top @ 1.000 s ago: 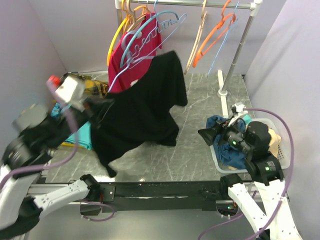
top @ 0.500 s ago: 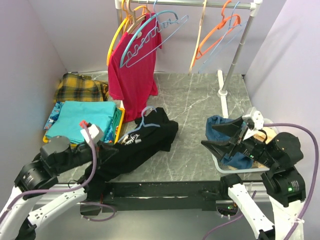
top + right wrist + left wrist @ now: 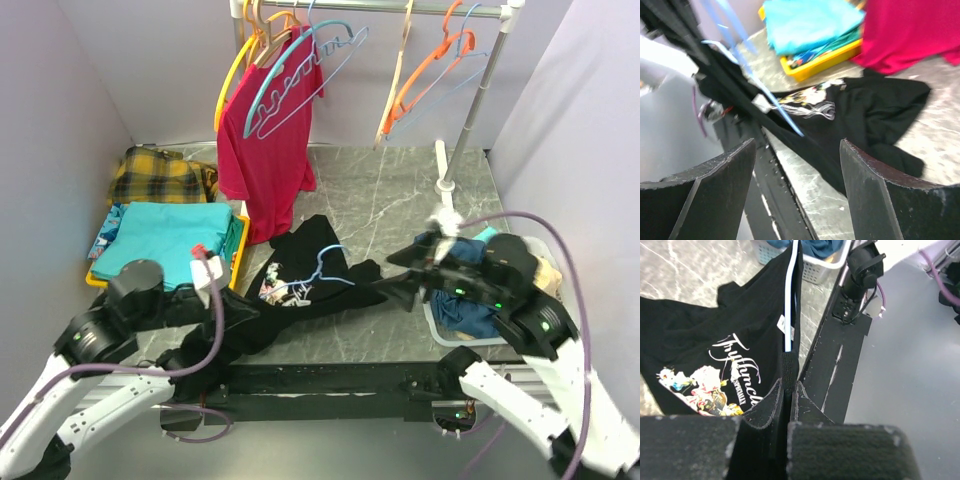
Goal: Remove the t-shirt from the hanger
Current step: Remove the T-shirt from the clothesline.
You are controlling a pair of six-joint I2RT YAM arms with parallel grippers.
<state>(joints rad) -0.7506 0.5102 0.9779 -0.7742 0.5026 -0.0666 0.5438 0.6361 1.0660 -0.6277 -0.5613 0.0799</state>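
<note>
Top external view: the black t-shirt (image 3: 300, 290) is seen crumpled on the marble tabletop (image 3: 400, 200) at lower centre of the frame, with its printed graphic turned upward. A pale blue hanger (image 3: 327, 268) is laid across it, its hook toward the upper part of the frame. Whether it is threaded through the neck cannot be told.

A band of the shirt is drawn out taut toward the lower left, where it is pinched by the left gripper (image 3: 788, 390). In the left wrist view its jaws are pressed together on a fold of black fabric, and the hanger's pale bar is seen running up the frame from just above them.

The right gripper (image 3: 797, 145) is held close to the shirt's edge at centre right, its jaws spread wide with nothing between them. In the right wrist view the shirt and hanger are seen beyond the fingers, blurred.

Behind the shirt, a red shirt (image 3: 265, 140) is hung from the rail (image 3: 400, 8) at the top of the frame, among bare hangers. Teal clothes (image 3: 165, 235) are stacked in a yellow tray (image 3: 238, 262) at centre left. A white basket (image 3: 816, 269) holding a blue garment (image 3: 465, 315) is set at the lower right, partly hidden by the right arm.
</note>
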